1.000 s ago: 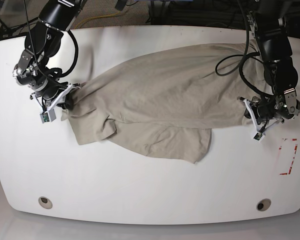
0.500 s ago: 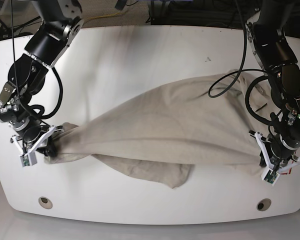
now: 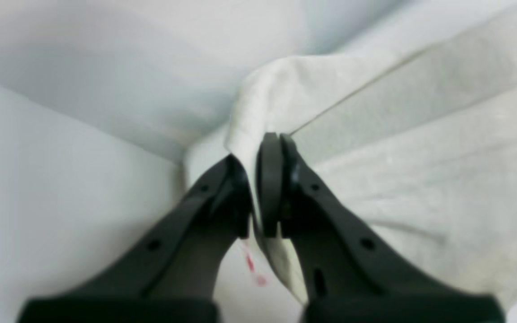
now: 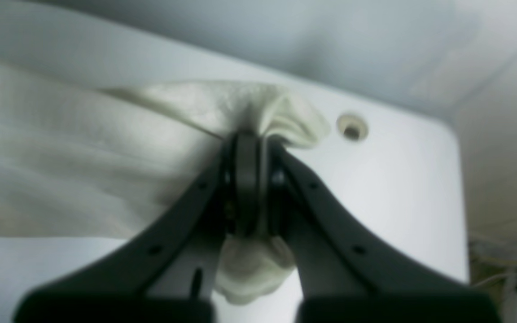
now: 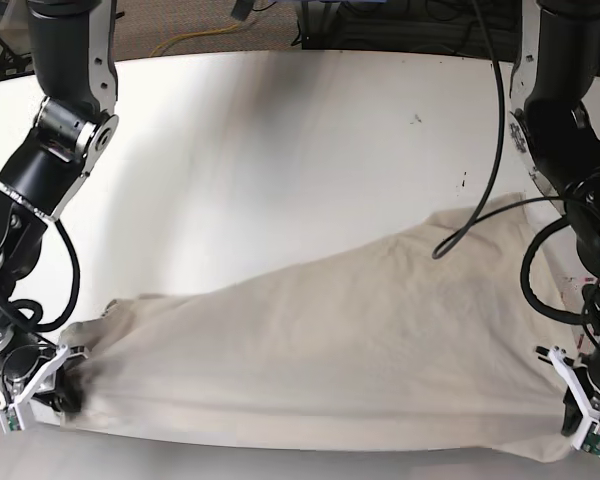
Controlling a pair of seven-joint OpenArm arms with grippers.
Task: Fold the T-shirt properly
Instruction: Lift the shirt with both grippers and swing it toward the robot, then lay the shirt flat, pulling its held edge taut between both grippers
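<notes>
A: Status, base view, left to right?

B: I see the right gripper at the near left table edge, jaws clamped on one T-shirt corner. The cloth spans the table's near edge, stretched between both arms.

A: Far side?

B: I see the left gripper pinching the opposite corner, fabric between its pads.

The T-shirt is soft, matt beige cloth, creased and finely textured. The table looks smooth, white and faintly glossy. Both grippers' fingers appear to be matt black plastic with smooth surfaces.
</notes>
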